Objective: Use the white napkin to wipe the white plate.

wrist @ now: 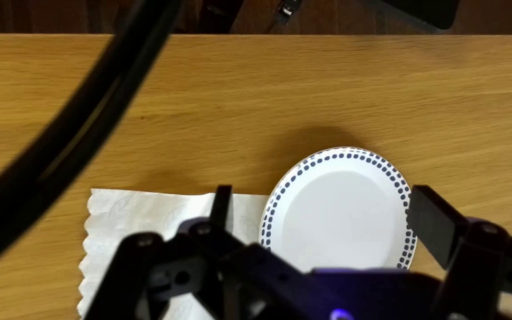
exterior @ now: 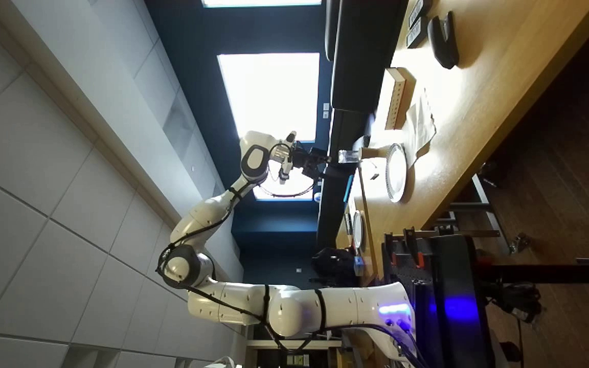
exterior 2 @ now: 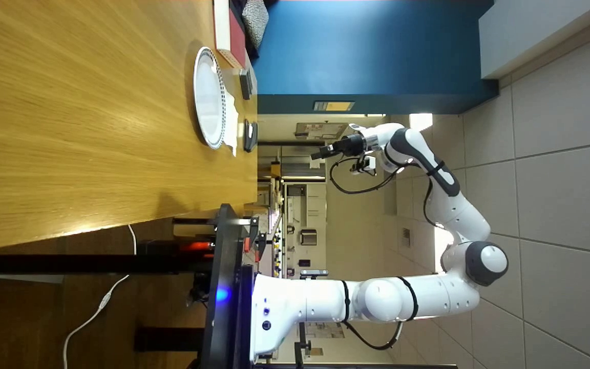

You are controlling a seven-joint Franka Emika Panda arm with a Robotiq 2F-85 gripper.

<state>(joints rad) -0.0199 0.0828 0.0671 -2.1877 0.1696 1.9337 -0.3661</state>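
The white plate (wrist: 345, 222), round with dark dots on its rim, lies on the wooden table; it shows in both exterior views (exterior: 397, 173) (exterior 2: 209, 97). The white napkin (wrist: 149, 213) lies flat beside it with a scalloped edge, and also shows in both exterior views (exterior: 421, 122) (exterior 2: 231, 120). Its near-plate edge is hidden behind the plate's rim; I cannot tell if it is underneath. My gripper (wrist: 320, 200) is open and empty, high above the plate, its fingers spread either side of it in the wrist view. Both exterior views show it in the air (exterior: 326, 164) (exterior 2: 316, 155).
Both exterior pictures lie sideways. A cream boxy block (exterior: 395, 98), a black stapler (exterior: 443, 41) and small dark boxes (exterior: 417, 31) stand beyond the napkin. A clear cup (exterior: 348, 156) and a brown cup (exterior: 375, 153) show behind the plate. A black cable (wrist: 74, 129) crosses the wrist view.
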